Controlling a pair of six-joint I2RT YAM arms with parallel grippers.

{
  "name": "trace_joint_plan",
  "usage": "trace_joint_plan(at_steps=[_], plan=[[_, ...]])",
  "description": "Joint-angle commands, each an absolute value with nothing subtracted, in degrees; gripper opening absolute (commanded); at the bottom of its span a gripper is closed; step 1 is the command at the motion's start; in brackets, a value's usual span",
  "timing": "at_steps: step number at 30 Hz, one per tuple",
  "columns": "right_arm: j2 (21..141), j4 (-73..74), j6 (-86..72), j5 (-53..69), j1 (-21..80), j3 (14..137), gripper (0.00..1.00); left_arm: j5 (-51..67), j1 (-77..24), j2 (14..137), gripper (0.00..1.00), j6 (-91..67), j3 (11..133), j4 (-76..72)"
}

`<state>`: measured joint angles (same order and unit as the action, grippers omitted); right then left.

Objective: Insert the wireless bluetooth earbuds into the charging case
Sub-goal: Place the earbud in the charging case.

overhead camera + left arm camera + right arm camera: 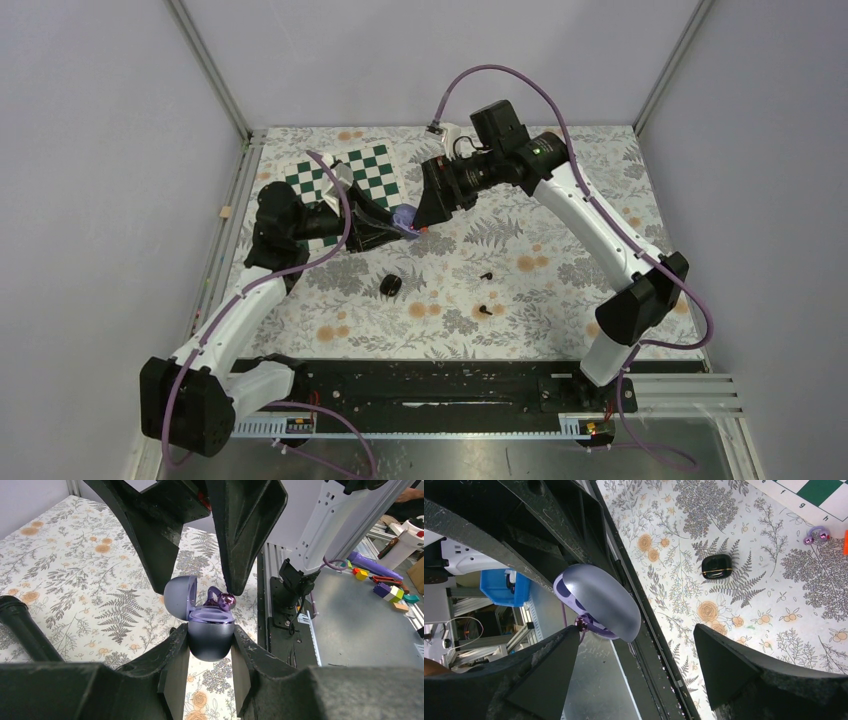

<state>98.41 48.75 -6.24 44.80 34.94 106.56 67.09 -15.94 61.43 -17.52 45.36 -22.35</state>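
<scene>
My left gripper (210,632) is shut on a purple charging case (211,642) and holds it above the mat with its lid (179,597) open; in the top view the gripper (398,226) is at mid-table. A pale purple earbud (222,600) sits at the case's opening. My right gripper (636,630) is open right over the case, and one fingertip (233,586) touches that earbud (583,624). Another purple earbud (816,534) lies on the mat by the chessboard. Two black earbuds (486,275) (485,310) lie on the mat nearer the front.
A closed black charging case (390,286) sits on the floral mat; it also shows in the right wrist view (716,566). A green-and-white chessboard (365,172) lies at the back. A black cylindrical object (22,627) lies left of the case. A small orange piece (845,542) lies near the chessboard.
</scene>
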Motion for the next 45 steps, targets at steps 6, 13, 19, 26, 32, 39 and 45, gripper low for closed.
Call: trace_joint_plan(at_steps=[6,13,19,26,32,39,45], plan=[[99.12,48.94,-4.35,45.61,37.04,109.18,0.96,67.62,-15.97,61.50,0.00,-18.19,47.85,-26.19],[99.28,48.84,-5.09,43.50,37.22,109.09,0.90,67.64,-16.00,61.39,0.00,-18.41,47.80,-26.41],[98.94,48.76,-4.46,44.46,37.16,109.33,0.92,67.74,-15.95,60.92,0.00,-18.20,47.24,-26.15],[98.62,48.35,-5.10,43.10,36.73,109.41,0.93,68.08,-15.98,61.08,0.00,-18.27,47.09,-26.89],[97.98,48.38,-5.04,42.93,36.04,109.18,0.96,68.03,-15.99,61.22,0.00,-18.70,47.11,-27.25],[97.47,48.08,-4.20,46.41,35.90,111.20,0.99,68.04,-16.06,61.14,0.00,-18.87,46.76,-27.37],[97.02,48.23,-4.88,48.57,35.01,114.20,1.00,68.76,-16.04,61.47,0.00,-19.42,46.80,-27.59]])
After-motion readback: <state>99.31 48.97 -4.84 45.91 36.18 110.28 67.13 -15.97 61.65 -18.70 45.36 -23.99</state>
